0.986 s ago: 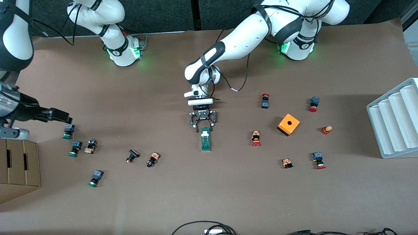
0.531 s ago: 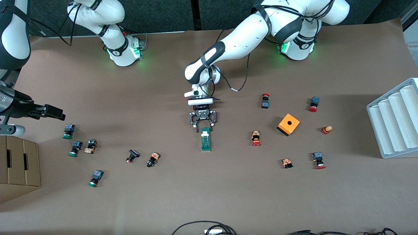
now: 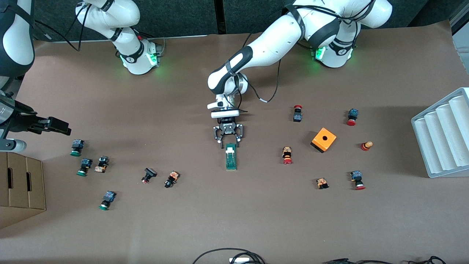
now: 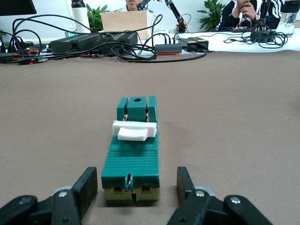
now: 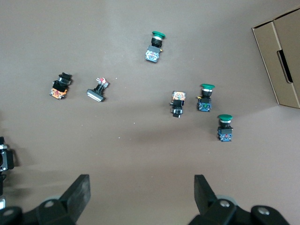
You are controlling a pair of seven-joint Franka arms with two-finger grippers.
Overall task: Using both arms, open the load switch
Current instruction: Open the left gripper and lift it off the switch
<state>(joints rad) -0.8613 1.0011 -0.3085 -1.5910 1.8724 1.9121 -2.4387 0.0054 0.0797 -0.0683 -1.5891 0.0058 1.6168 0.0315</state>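
The load switch [image 3: 231, 157] lies mid-table, a narrow dark-green block with a white piece [image 4: 136, 131] on top. My left gripper [image 3: 229, 143] is low at the end of the switch that lies farther from the front camera. In the left wrist view the left gripper [image 4: 136, 180] is open, one finger [image 4: 88, 185] on each side of the load switch [image 4: 133, 154], with a narrow gap at both sides. My right gripper [image 3: 60, 125] hangs open and empty over the right arm's end of the table. The right gripper [image 5: 140, 183] looks down on scattered push buttons.
Green-capped buttons [image 3: 77, 147] and a cardboard box [image 3: 22, 187] lie at the right arm's end. At the left arm's end are red-capped buttons [image 3: 287, 155], an orange cube [image 3: 324, 139] and a white ridged rack [image 3: 443, 135]. Cables [image 3: 227, 256] cross the front edge.
My right gripper has drifted a little toward the right arm's end of the table. The left gripper and the load switch have not visibly moved.
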